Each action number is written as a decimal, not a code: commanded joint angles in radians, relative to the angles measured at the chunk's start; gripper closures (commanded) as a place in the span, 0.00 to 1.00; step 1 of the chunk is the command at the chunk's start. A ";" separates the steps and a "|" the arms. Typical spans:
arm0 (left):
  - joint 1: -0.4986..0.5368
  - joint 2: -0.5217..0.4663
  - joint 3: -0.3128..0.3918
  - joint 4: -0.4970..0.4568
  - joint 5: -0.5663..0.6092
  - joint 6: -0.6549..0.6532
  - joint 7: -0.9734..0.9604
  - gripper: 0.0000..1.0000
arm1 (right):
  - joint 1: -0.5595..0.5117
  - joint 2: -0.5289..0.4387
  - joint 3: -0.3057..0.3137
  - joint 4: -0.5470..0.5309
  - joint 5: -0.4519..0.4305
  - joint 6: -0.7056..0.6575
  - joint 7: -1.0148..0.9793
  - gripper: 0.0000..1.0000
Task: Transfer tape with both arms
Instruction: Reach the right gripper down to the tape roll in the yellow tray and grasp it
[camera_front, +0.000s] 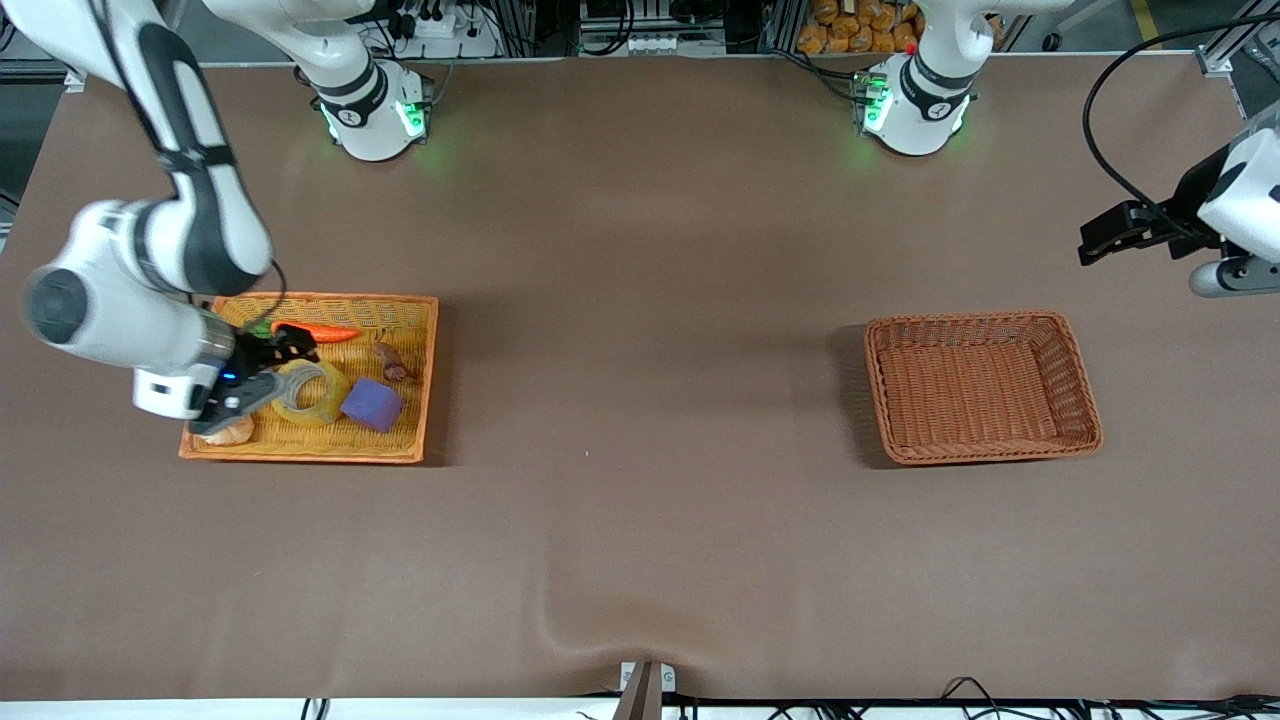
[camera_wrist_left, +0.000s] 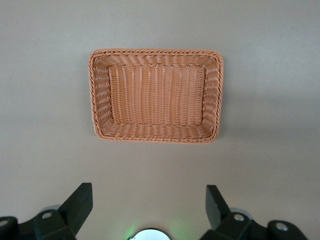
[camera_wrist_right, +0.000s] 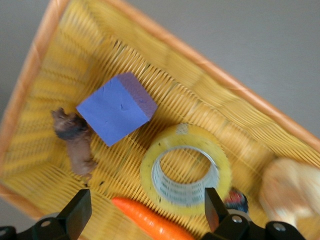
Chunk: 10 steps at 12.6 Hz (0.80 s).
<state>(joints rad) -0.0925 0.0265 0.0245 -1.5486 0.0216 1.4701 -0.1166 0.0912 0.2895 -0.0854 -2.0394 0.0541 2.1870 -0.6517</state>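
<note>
The tape (camera_front: 338, 392) is a translucent yellow roll lying flat in the yellow woven tray (camera_front: 428, 372), beside a purple cube (camera_front: 372, 404). My right gripper (camera_front: 278, 366) hangs low over the tray, open, right above the roll. In the right wrist view the tape (camera_wrist_right: 192, 135) lies just ahead of the right gripper (camera_wrist_right: 147, 207), and nothing sits between the fingers. My left gripper (camera_front: 1092, 245) waits open and empty in the air at the left arm's end of the table. The left wrist view shows the left gripper (camera_wrist_left: 149, 200) open with the empty wicker basket just ahead of it.
The tray also holds an orange carrot (camera_wrist_right: 150, 222), a brown lump (camera_wrist_right: 75, 137), a pale bun (camera_wrist_right: 295, 195) and a small dark jar (camera_wrist_right: 238, 201). An empty brown wicker basket (camera_front: 1088, 400) stands toward the left arm's end; it shows in the left wrist view.
</note>
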 joint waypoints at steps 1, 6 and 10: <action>-0.007 -0.002 -0.011 0.008 0.014 -0.005 0.012 0.00 | 0.031 0.002 -0.004 -0.076 -0.037 0.094 -0.095 0.00; -0.006 0.000 -0.066 0.008 0.017 0.002 0.023 0.00 | 0.005 0.111 -0.005 -0.133 -0.039 0.303 -0.223 0.00; 0.011 0.036 -0.066 -0.013 0.015 0.024 0.023 0.00 | -0.001 0.112 -0.004 -0.131 -0.037 0.289 -0.220 0.43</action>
<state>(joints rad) -0.0930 0.0410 -0.0407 -1.5525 0.0216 1.4818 -0.1166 0.1010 0.4035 -0.0990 -2.1696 0.0300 2.4850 -0.8589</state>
